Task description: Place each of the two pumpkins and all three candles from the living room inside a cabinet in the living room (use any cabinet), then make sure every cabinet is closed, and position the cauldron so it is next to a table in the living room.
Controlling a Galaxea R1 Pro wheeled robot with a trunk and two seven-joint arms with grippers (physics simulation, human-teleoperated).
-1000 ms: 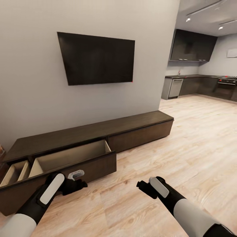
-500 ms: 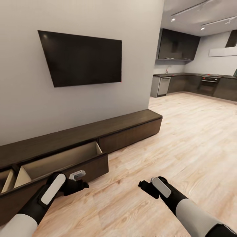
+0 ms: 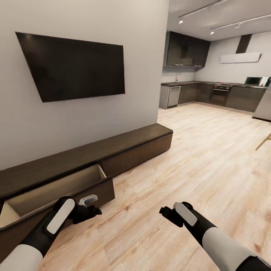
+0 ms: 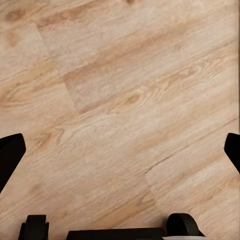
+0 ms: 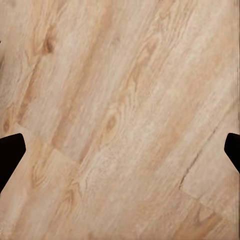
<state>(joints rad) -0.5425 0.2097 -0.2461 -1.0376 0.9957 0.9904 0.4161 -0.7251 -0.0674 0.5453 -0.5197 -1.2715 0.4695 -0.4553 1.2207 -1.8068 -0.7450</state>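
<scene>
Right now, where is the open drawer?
In the head view, the open drawer sticks out of the long dark cabinet at lower left, below the TV, just beyond the left end effector.

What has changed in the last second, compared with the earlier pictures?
Only the camera has turned to the right: the cabinet and television slid left in view and more kitchen appeared. Both grippers, left and right, kept their pose, empty. The drawer stayed open.
</scene>
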